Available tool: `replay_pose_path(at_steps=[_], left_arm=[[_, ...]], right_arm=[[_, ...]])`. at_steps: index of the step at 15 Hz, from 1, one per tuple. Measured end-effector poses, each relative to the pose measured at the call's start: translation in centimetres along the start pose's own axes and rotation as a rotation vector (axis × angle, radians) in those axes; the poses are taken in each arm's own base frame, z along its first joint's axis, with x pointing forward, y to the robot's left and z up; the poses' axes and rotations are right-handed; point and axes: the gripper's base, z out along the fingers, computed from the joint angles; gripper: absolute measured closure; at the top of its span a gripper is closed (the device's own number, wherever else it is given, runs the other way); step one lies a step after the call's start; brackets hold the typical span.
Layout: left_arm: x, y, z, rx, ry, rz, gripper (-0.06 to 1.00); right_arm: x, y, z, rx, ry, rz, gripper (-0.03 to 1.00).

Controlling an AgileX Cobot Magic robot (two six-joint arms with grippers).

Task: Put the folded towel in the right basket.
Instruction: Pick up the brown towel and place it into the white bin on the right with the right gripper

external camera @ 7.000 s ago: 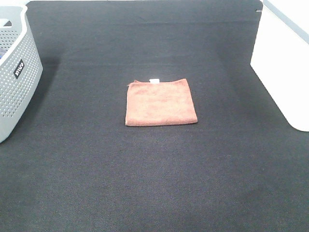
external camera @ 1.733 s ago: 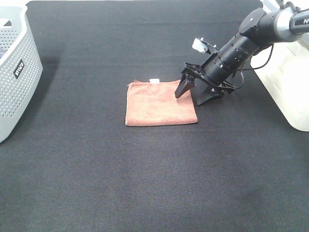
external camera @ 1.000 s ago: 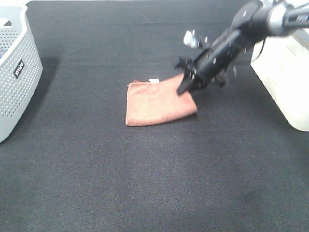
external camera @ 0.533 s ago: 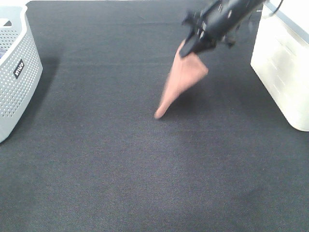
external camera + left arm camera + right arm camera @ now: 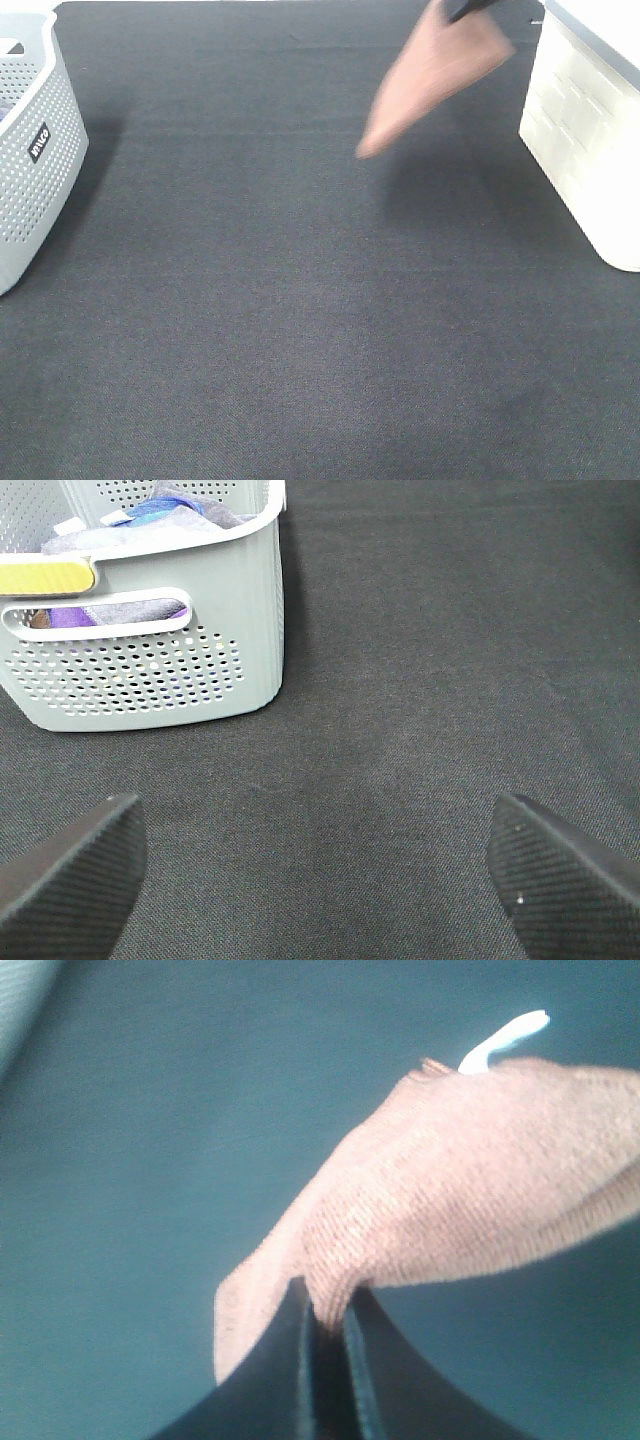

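The folded brown towel (image 5: 432, 70) hangs in the air at the top right of the high view, clear of the black mat, just left of the white right basket (image 5: 590, 140). My right gripper (image 5: 328, 1335) is shut on a pinch of the towel (image 5: 470, 1200); in the high view only a dark tip of it (image 5: 468, 8) shows at the top edge. A white tag (image 5: 505, 1038) sticks out of the towel. My left gripper (image 5: 315, 865) is open and empty above the mat, near the grey basket.
A grey perforated basket (image 5: 30, 150) with clothes in it stands at the left edge; it also shows in the left wrist view (image 5: 150, 670). The black mat (image 5: 300, 300) covers the table.
My right gripper closed on the towel's right edge, lifted it off the mat and carried it up and right toward the white basket. The arm has mostly left the high view.
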Motion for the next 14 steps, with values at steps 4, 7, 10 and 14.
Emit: replay_pose_path(at_steps=[4, 7, 10, 14], left_arm=[[0.0, 0.0, 0.0, 0.0, 0.0, 0.0, 0.07], [0.0, 0.0, 0.0, 0.0, 0.0, 0.0, 0.07], [0.0, 0.0, 0.0, 0.0, 0.0, 0.0, 0.07], [0.0, 0.0, 0.0, 0.0, 0.0, 0.0, 0.07]], right_arm=[[-0.7, -1.4, -4.0, 0.126, -0.111, 0.011, 0.96], [0.1, -6.7, -7.8, 0.171, -0.185, 0.175, 0.96], [1.9, -12.0, -10.3, 0.239, -0.21, 0.313, 0.96], [4.0, -16.7, -12.2, 0.281, -0.242, 0.454, 0.96]])
